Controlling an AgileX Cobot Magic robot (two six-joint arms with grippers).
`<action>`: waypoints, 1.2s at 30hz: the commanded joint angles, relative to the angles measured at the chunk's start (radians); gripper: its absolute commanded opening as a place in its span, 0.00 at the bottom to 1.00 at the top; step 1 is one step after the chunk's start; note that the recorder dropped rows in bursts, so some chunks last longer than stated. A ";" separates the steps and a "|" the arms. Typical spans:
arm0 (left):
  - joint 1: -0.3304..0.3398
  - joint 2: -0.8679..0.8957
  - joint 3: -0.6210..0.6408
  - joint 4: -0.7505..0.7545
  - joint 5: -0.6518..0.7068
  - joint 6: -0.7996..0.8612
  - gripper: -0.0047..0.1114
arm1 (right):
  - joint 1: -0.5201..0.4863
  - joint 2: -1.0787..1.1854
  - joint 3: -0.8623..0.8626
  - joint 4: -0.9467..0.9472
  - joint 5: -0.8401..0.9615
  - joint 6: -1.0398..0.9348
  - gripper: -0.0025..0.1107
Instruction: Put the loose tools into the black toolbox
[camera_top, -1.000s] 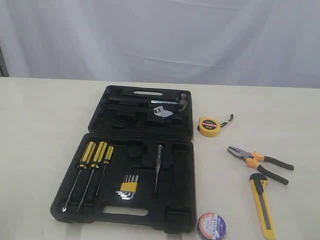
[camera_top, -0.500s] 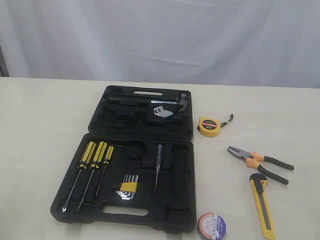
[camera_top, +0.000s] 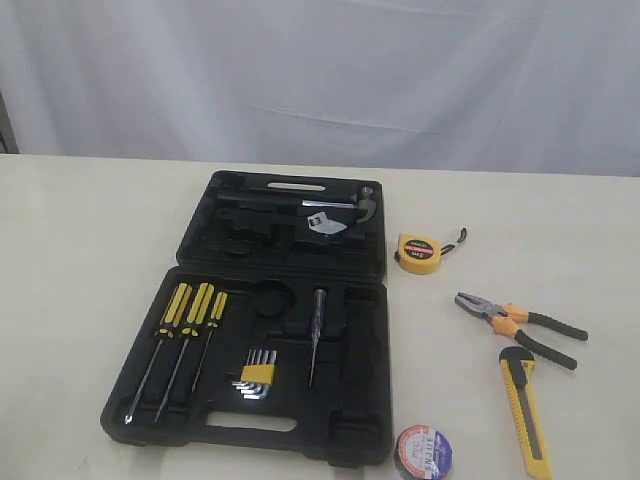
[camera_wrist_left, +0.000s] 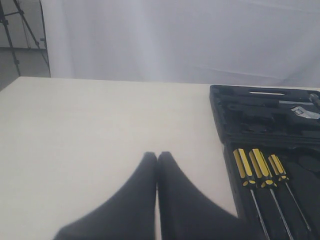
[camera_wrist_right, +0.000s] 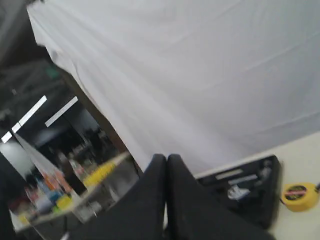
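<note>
Neither arm shows in the exterior view. The left gripper (camera_wrist_left: 157, 156) is held nearly level, well above bare table (camera_top: 80, 260), off the screwdriver side of the toolbox. Its two dark, smooth, tapering fingers (camera_wrist_left: 135, 200) are pressed tip to tip with nothing between them. The right gripper (camera_wrist_right: 166, 158) is likewise clenched on nothing. Its wrist view is blurred and tipped at an angle, taking in the far lid of the case and the tape measure beyond its fingertips.

The black toolbox (camera_top: 355, 390) lies wide open on the pale, matte tabletop. It is moulded hard plastic with shaped recesses, the lid half farther away and the tray half nearer. Three yellow-and-black-handled screwdrivers (camera_top: 190, 320) sit side by side in the left of the tray. A hex key set (camera_top: 257, 375) in a yellow holder lies near its middle.

The loose tools all lie on the table to the right of the case, none touching it. The small, rounded yellow tape measure (camera_top: 419, 253) is farthest, just beside the lid's right edge. The pliers (camera_top: 520, 327), with grey steel jaws and orange-and-black grips, lie well to the right. The long, flat yellow utility knife (camera_top: 526, 410) lies nearer, just below them. The dark tape roll (camera_top: 423, 452), with a pale printed label, sits at the near edge by the tray's right corner. A creased white cloth backdrop (camera_top: 320, 70) hangs behind.
</note>
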 joint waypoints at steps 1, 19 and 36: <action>-0.002 -0.003 0.002 -0.002 0.000 -0.001 0.04 | 0.003 0.124 -0.181 -0.088 0.332 -0.141 0.02; -0.002 -0.003 0.002 -0.002 0.000 -0.001 0.04 | 0.003 0.771 -0.540 -0.024 0.975 -0.380 0.02; -0.002 -0.003 0.002 -0.002 0.000 -0.001 0.04 | 0.155 1.374 -0.797 -0.029 0.960 -0.500 0.02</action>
